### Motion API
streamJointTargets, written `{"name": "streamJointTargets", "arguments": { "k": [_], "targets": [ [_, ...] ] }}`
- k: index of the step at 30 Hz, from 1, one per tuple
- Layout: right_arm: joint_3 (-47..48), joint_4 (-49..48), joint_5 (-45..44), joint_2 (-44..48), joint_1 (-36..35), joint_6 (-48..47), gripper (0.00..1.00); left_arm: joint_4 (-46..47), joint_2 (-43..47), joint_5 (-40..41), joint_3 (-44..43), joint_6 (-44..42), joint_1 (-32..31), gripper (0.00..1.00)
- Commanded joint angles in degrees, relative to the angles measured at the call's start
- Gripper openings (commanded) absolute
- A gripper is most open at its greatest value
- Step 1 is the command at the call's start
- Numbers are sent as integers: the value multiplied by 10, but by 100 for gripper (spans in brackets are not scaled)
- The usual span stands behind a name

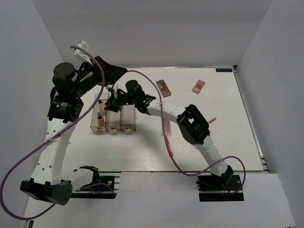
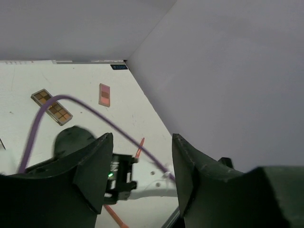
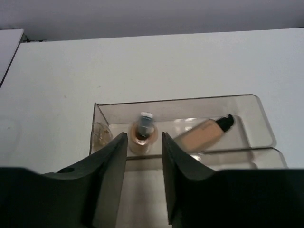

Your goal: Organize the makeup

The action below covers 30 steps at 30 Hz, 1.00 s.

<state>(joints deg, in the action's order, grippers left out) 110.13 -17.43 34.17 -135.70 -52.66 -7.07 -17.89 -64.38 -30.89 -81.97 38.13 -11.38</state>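
Plain pale walls (image 1: 156,28) close in a white bench (image 1: 223,142) at nine, twelve and three o'clock, a small dark label (image 1: 224,70) at its one o'clock corner.

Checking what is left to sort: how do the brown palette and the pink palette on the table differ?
Colour: the brown palette holds tan and brown squares; the pink palette shows pink-red.
Length: the brown palette is longer and slimmer, the pink palette shorter.
Place: the brown palette lies nearer the clear organizer, the pink palette farther right.
Both lie flat on the table, outside the organizer.
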Motion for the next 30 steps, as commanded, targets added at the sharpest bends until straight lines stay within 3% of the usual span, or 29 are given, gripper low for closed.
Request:
{"name": "streamJointTargets", "arguments": {
  "k": [1,5,8,12,13,14,16,17,20,24,30],
  "targets": [
    [-53,-45,-16,101,53,14,35,22,7,-7,2,0,-1,62],
    [-144,-6,-24,193,105,2,10,46,7,-19,34,12,-1,53],
    [-216,51,-51,261,164,-28,0,50,-12,-31,55,15,-7,48],
    [-277,171,-122,331,213,-71,1,25,-71,-37,59,8,-40,48],
    [-287,213,-138,343,218,-73,6,16,-87,-28,52,5,-64,50],
    [-312,228,-159,368,237,-70,20,6,-123,-21,46,-7,-80,51],
    [-340,260,-177,406,279,-65,36,-24,-160,18,23,-19,-134,54],
    [-366,268,-182,419,288,-59,51,-35,-200,30,13,-23,-151,55],
    [-408,288,-201,461,338,-41,73,-92,-281,95,-37,-25,-211,62],
    [-455,298,-212,510,399,-28,79,-213,-386,185,-118,-18,-271,70],
    [-493,316,-211,550,471,-10,79,-313,-514,300,-194,15,-338,79]
  ]
}}
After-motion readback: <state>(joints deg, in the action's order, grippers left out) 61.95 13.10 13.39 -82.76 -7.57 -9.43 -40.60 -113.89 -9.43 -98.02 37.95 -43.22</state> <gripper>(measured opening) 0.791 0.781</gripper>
